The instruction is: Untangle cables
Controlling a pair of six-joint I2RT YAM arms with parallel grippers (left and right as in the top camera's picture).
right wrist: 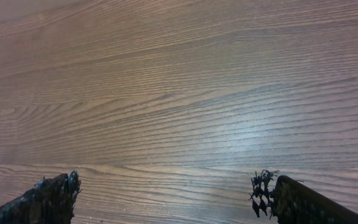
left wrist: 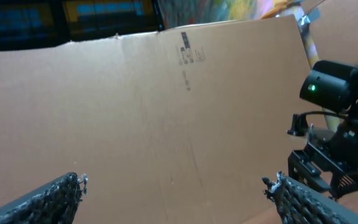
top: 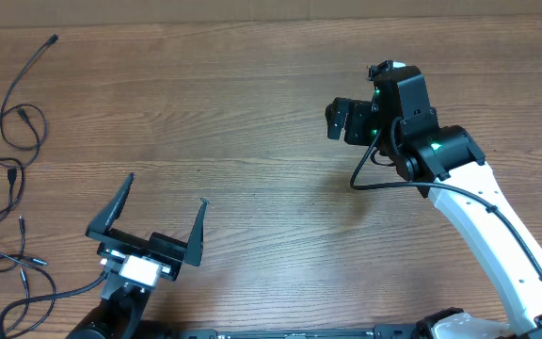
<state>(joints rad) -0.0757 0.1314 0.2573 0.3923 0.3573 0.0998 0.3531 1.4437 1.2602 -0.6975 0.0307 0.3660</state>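
The cables (top: 12, 141) are thin black strands, looped and trailing along the table's far left edge, with small plug ends showing. Neither wrist view shows them. My left gripper (top: 167, 191) hovers at the lower left, to the right of the strands and apart from them. It is open wide, and in the left wrist view the left gripper (left wrist: 174, 183) holds nothing. My right gripper (top: 335, 120) sits far off at the upper right, pointing left. In the right wrist view the right gripper (right wrist: 166, 185) is open over bare wood.
The wooden table (top: 252, 113) fills the overhead view. A cardboard wall (left wrist: 135, 112) stands ahead of the left wrist camera, with the right arm (left wrist: 334, 130) at its right. The right arm's thick black cable (top: 384, 184) hangs beside the arm.
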